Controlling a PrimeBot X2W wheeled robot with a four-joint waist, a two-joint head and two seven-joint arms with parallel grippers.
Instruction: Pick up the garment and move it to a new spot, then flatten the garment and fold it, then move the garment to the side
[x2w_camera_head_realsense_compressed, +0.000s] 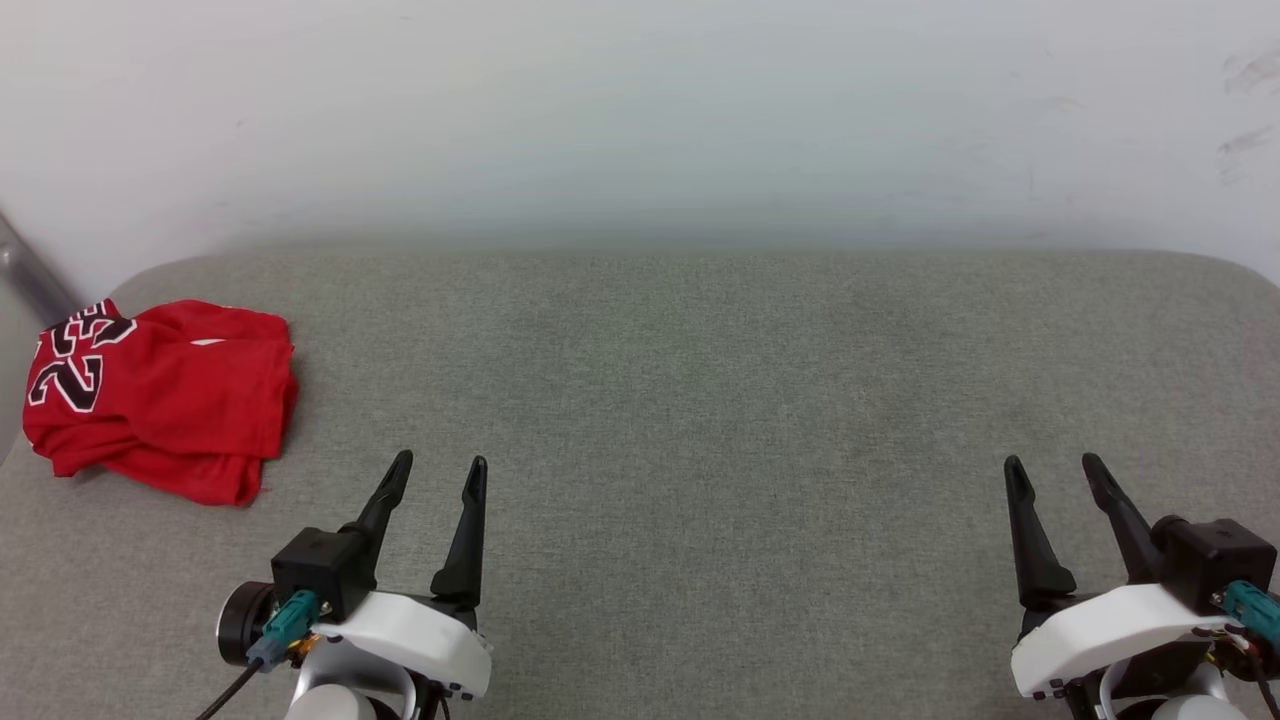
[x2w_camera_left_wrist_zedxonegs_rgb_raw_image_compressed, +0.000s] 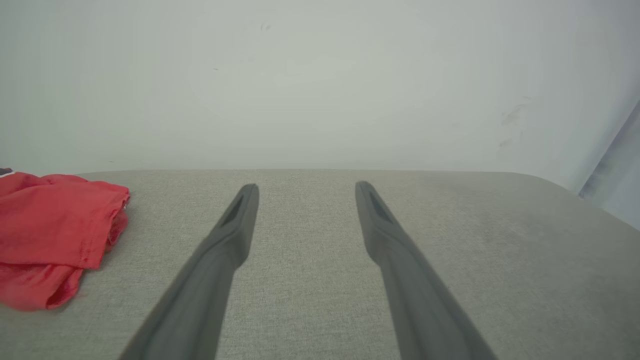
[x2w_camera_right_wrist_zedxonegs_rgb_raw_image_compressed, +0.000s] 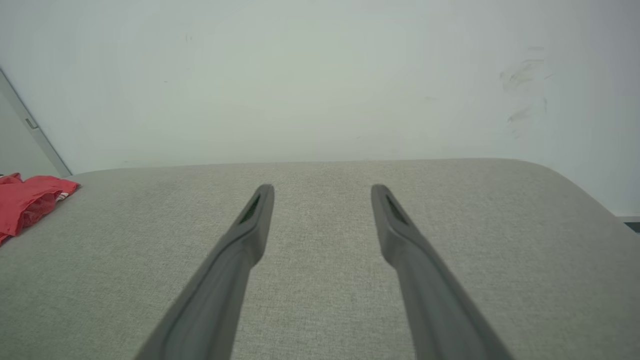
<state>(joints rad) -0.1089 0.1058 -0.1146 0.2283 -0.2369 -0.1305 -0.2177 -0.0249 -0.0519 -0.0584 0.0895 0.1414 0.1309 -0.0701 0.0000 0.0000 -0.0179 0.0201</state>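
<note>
The garment is a red shirt lying in a loosely folded heap at the far left of the grey padded surface, with black white-outlined "23" showing on its left part. Its red edge also appears at the left of the left wrist view, the garment, and as a small patch in the right wrist view, the garment. My left gripper stands open at the lower left, to the right of and nearer than the shirt, not touching it. My right gripper stands open at the lower right. Nothing is between either pair of fingers.
The grey fabric-covered surface stretches across the view and meets a pale wall at the back. Its far corners are rounded. A grey metal strip leans at the far left behind the shirt.
</note>
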